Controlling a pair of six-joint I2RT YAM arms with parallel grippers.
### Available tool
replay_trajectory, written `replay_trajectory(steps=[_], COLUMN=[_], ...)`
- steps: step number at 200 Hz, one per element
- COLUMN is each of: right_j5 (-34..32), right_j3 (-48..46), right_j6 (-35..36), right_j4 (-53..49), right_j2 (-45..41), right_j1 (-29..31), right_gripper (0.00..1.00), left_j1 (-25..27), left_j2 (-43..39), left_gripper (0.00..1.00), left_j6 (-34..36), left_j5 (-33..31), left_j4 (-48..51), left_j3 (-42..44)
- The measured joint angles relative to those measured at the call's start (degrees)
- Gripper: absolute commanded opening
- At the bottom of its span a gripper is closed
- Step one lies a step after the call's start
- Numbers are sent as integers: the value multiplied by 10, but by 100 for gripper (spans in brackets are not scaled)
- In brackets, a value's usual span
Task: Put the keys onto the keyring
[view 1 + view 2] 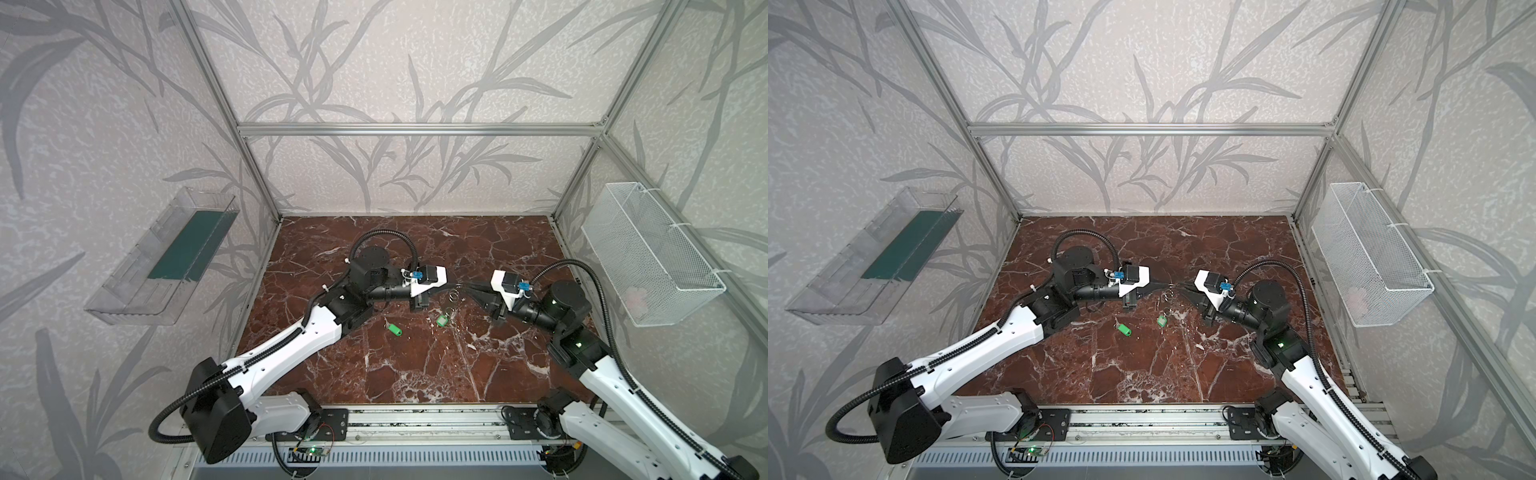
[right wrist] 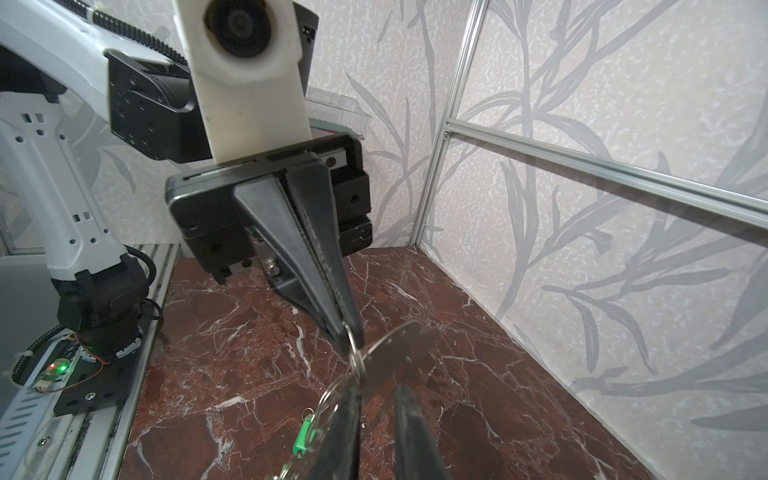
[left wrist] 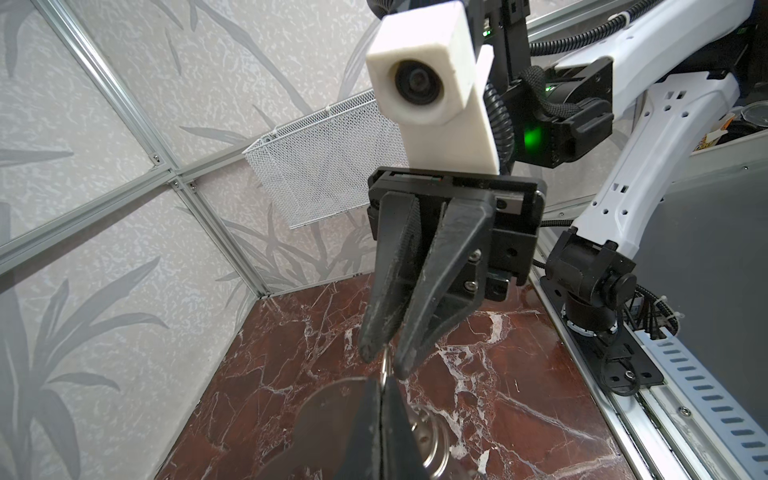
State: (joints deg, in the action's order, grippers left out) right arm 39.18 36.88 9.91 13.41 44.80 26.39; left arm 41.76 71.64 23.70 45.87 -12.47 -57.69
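Red-brown marble table (image 1: 415, 374) inside a leaf-papered enclosure. Left gripper (image 2: 349, 332) was clamped tight on a split ring (image 2: 358, 361) of the keyring, held up over the table's middle, clear of the surface. The keyring's flat grey plate (image 2: 401, 347) hung off that ring. Right gripper (image 3: 384, 365) faced it tip to tip, jaws a narrow gap apart with the ring's edge between them; contact could not be told. One green key lay loose on the table below, a little left of the grippers, the other hung just under the grippers, already threaded on. Step judged: two-handed hold of the ring, with one key already on, before the second goes on. Next likely needs the right jaws pinching the ring squarely so its coil can be opened.
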Motion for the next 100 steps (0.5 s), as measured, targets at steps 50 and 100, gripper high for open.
replay_trajectory(steps=[50, 100], right_j5=[26, 44], right_j3=[0, 0], right_j6=[-14, -21], right_j4=[18, 39], right_j2=[15, 21], right_j1=[0, 0], right_gripper=[14, 9], left_j1=[-1, -2], left_j2=[-1, -1], left_gripper=[0, 0], left_j6=[0, 0], left_j5=[8, 12], left_j4=[0, 0], left_j3=[0, 0])
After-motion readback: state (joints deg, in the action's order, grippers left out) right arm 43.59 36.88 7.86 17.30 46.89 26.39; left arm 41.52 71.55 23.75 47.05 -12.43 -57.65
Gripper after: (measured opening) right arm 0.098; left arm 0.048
